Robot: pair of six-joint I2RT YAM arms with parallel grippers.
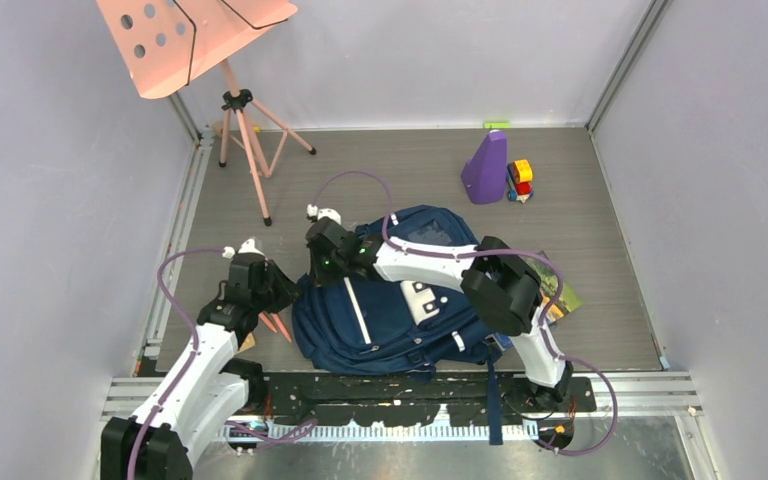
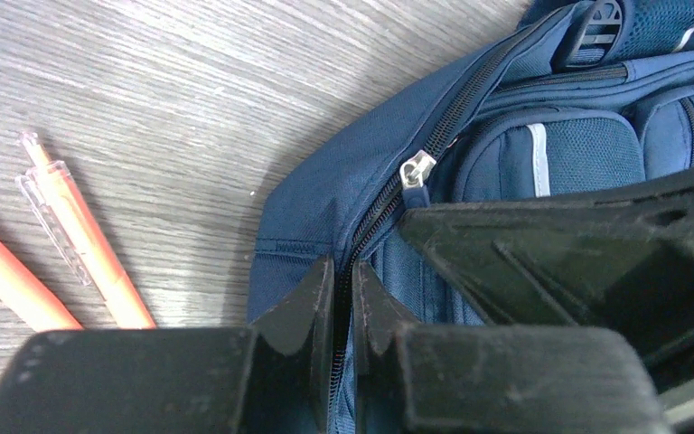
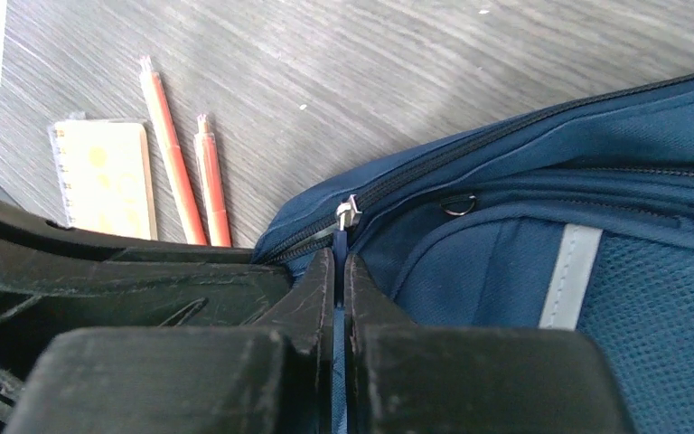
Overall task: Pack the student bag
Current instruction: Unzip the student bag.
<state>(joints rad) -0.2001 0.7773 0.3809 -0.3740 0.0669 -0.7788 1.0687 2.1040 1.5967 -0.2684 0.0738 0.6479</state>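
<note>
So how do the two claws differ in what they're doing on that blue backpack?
The left gripper pinches the student bag's fabric edge at the zip track. The right gripper pinches the blue pull tab under the silver slider. The left arm comes in from beside the bag, while the right arm stretches across over it. Both grippers are shut, close together at the same edge of the bag.

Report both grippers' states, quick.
Left gripper: closed, pinching the student bag at its zipper edge.
Right gripper: closed on the zipper pull.
</note>
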